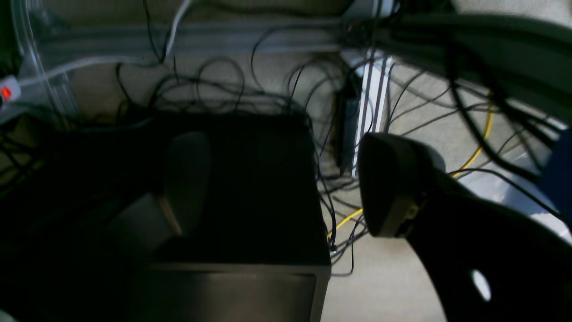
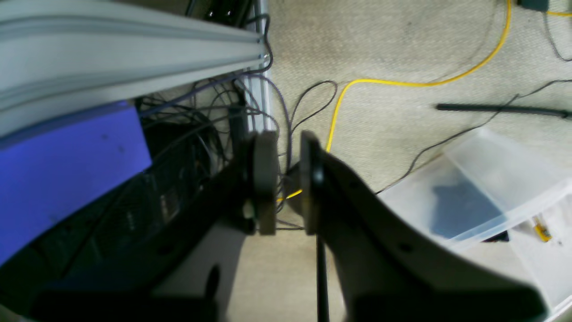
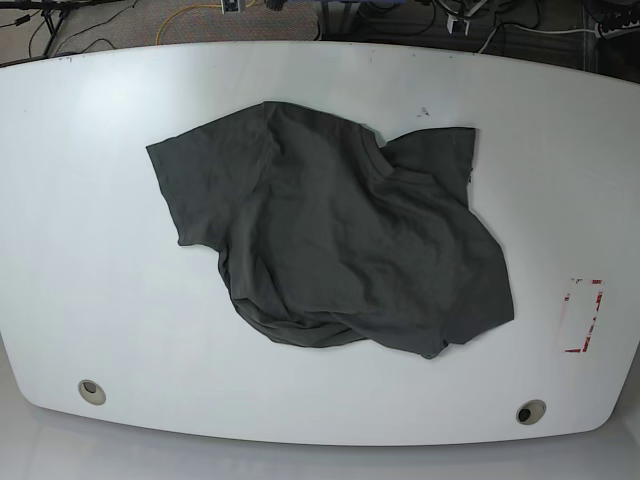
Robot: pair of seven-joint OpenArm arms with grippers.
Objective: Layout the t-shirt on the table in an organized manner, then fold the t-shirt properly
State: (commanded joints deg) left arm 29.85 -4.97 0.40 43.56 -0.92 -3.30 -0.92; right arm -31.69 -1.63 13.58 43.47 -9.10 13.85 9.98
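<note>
The dark charcoal-grey t-shirt [image 3: 340, 240] lies crumpled and skewed in the middle of the white table [image 3: 100, 300], with one sleeve toward the back left, another at the back right, and the lower part bunched toward the front. Neither arm shows in the base view. My left gripper [image 1: 286, 188] is open wide and empty, off the table above a floor with cables. My right gripper [image 2: 287, 183] is empty, its pads apart by a narrow gap, also above the floor.
Two round grommet holes [image 3: 91, 391] [image 3: 531, 411] sit near the table's front edge, and a red-outlined mark [image 3: 582, 316] at the right. Below my grippers are a black box [image 1: 250, 188], tangled cables, a yellow cable [image 2: 402, 82], a clear plastic bin [image 2: 482, 188] and an aluminium rail [image 2: 111, 44].
</note>
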